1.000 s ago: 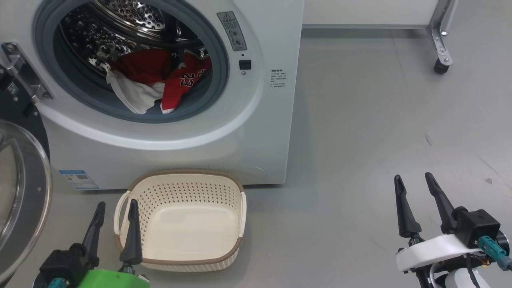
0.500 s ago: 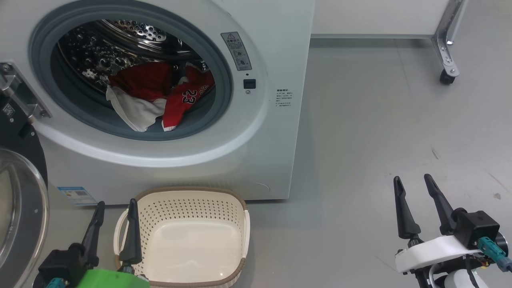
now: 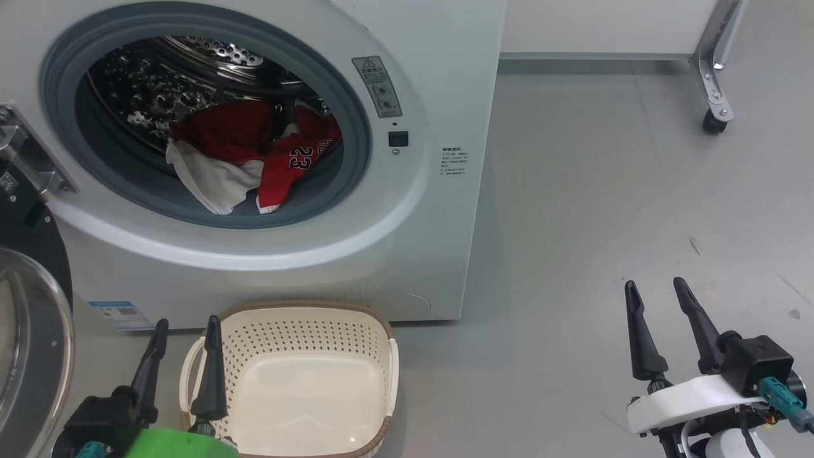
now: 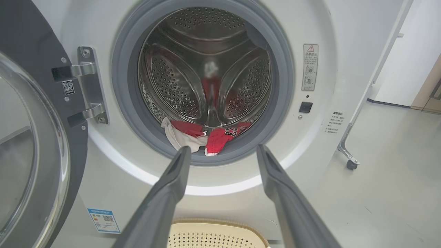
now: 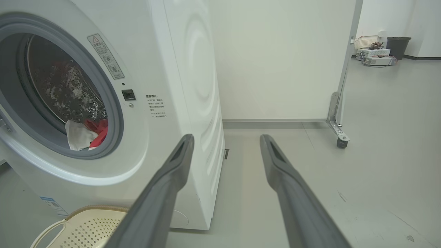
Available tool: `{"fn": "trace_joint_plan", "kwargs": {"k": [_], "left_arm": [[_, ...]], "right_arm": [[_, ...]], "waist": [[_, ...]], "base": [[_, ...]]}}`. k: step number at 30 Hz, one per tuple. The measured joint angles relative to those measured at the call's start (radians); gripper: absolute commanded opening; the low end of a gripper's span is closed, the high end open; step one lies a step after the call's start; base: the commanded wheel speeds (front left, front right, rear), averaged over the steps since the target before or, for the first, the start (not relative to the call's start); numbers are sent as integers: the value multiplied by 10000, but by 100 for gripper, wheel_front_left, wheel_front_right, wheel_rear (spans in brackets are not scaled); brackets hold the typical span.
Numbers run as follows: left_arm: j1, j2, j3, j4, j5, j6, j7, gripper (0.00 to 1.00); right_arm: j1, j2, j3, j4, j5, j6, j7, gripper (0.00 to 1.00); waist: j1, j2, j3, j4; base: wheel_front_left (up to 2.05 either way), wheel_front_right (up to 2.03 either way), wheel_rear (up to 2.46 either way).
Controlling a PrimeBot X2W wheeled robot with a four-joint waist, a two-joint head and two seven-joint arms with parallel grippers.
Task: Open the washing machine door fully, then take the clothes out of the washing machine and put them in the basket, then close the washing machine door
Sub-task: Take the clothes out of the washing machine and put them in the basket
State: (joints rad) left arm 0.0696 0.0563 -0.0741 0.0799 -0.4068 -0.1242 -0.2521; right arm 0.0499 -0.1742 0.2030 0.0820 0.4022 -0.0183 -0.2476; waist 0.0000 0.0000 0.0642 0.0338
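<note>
Clothes point(image 3: 280, 162) are shown lying inside the washing machine point(image 3: 413, 254), its door point(image 3: 32, 343) already swung open, the basket point(image 3: 305, 306) below seen empty, jaws of left gripper point(image 3: 187, 324) and right gripper point(image 3: 654, 284) spread wide on nothing, unloading and closing yet to be done.

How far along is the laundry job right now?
Done: the washing machine door stands swung wide open at the left. In hand: nothing; the left gripper, by the basket, and the right gripper, over the floor, are both open and empty. Left: the clothes lie inside the washing machine, the basket is empty, and the door needs closing afterwards.
</note>
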Motion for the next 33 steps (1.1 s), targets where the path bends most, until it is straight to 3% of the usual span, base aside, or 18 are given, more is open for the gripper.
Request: {"fn": "trace_joint_plan", "kwargs": {"k": [33], "left_arm": [[-11,151,40,-10,123,0,0,100]], "right_arm": [[-5,125,31,-13,-174,163,0,100]], "waist": [[0,0,422,-226]], "base": [[0,0,0]]}}
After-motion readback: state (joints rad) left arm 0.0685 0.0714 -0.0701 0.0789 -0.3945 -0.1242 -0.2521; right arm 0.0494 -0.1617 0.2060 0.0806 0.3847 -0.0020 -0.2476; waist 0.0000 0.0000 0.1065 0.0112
